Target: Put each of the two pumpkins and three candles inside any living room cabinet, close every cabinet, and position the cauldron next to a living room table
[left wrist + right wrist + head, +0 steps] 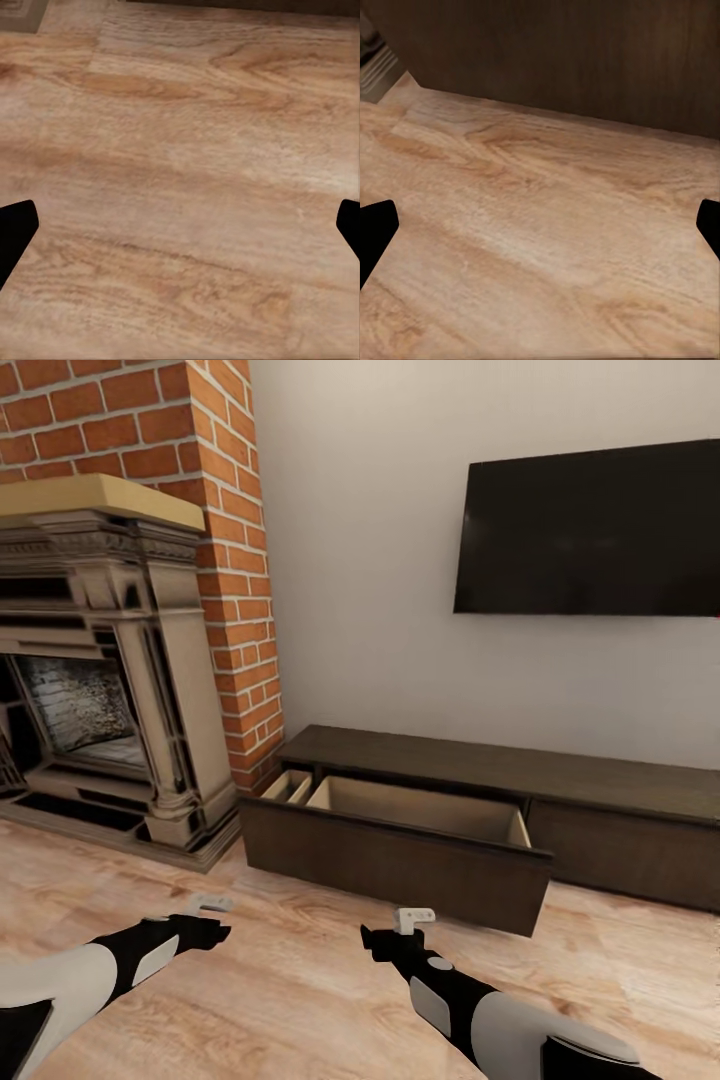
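Facing the right claw (412, 916), the cabinet (400, 860) drawer stands open.

Fireplace (100, 660) beside brick column (215, 510); wall-mounted television (590, 530).

Home living room: brick fireplace (110, 660), wall TV (590, 530), TV cabinet (480, 810).

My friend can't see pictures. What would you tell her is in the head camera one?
A long, low dark brown cabinet under a wall-mounted black TV has its left drawer pulled open, showing a beige inside. A grey stone fireplace in a brick chimney stands left. The robot's left gripper and right gripper reach over the wooden floor.
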### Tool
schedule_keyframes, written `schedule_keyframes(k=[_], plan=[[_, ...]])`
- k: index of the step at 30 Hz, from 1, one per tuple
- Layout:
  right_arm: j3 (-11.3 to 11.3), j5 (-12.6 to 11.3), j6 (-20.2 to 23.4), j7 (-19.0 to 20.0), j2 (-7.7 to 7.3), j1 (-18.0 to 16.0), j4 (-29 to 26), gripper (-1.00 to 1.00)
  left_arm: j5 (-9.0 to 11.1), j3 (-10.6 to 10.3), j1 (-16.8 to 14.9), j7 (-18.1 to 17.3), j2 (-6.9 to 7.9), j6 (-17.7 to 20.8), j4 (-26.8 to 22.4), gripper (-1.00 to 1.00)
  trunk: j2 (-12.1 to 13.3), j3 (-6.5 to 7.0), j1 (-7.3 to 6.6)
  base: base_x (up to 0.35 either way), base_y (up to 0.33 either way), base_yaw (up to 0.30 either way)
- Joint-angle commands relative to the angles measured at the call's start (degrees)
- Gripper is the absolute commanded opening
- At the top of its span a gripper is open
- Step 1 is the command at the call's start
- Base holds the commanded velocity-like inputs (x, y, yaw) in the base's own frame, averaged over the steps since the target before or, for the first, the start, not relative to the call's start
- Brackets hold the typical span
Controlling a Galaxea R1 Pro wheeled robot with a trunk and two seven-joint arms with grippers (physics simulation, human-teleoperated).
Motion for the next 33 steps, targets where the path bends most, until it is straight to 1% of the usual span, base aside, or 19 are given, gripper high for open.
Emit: schedule_keyframes(k=[1, 4, 7, 9, 12, 16, 24, 33], plan=[[0.4, -0.62, -0.19, 0.18, 0.04, -0.05, 0.09, 1.0, 0.32, -0.29, -0.05, -0.12, 0.06, 0.08, -0.1, 1.0, -0.03, -0.02, -0.02, -0.033, 0.325, -0.252], [0.4, -0.66, -0.23, 0.18, 0.04, -0.05, 0.09, 1.0, 0.13, -0.29, -0.05, -0.1, 0.06, 0.07, -0.1, 1.0, -0.03, 0.09, -0.02, -0.02, 0.276, -0.263], [0.31, -0.79, -0.36, 0.18, 0.04, -0.05, 0.09, 1.0, 0.04, -0.29, -0.05, -0.1, 0.05, 0.07, -0.1, 1.0, -0.03, 0.22, -0.02, -0.008, 0.119, -0.275], [0.27, -1.56, -0.42, 0.18, 0.04, -0.05, 0.09, 1.0, 0.0, -0.29, -0.05, -0.07, 0.03, 0.07, -0.1, 1.0, -0.03, 0.3, -0.02, -0.003, 0.049, -0.279], [0.35, -3.71, -0.5, 0.18, 0.04, -0.05, 0.09, 1.0, -0.02, -0.29, -0.05, -0.04, 0.03, 0.07, -0.1, 1.0, -0.03, 0.44, -0.02, -0.001, 0.021, -0.28], [0.32, -4.81, -0.55, 0.18, 0.04, -0.05, 0.15, 1.0, -0.03, -0.29, -0.05, -0.03, 0.0, 0.07, -0.1, 1.0, -0.03, 0.62, -0.02, 0.0, 0.007, -0.281], [0.39, -5.38, -0.56, 0.18, 0.04, -0.05, 1.4, 1.0, -0.03, -0.29, -0.05, -0.03, -0.02, 0.07, -0.1, 1.0, -0.03, 0.99, -0.02, 0.0, 0.001, -0.281], [0.39, -5.63, -0.56, 0.18, 0.04, -0.05, 1.57, 1.0, -0.03, -0.29, -0.05, -0.03, -0.02, 0.07, -0.1, 1.0, -0.03, 1.42, -0.02, 0.0, 0.0, -0.28]])
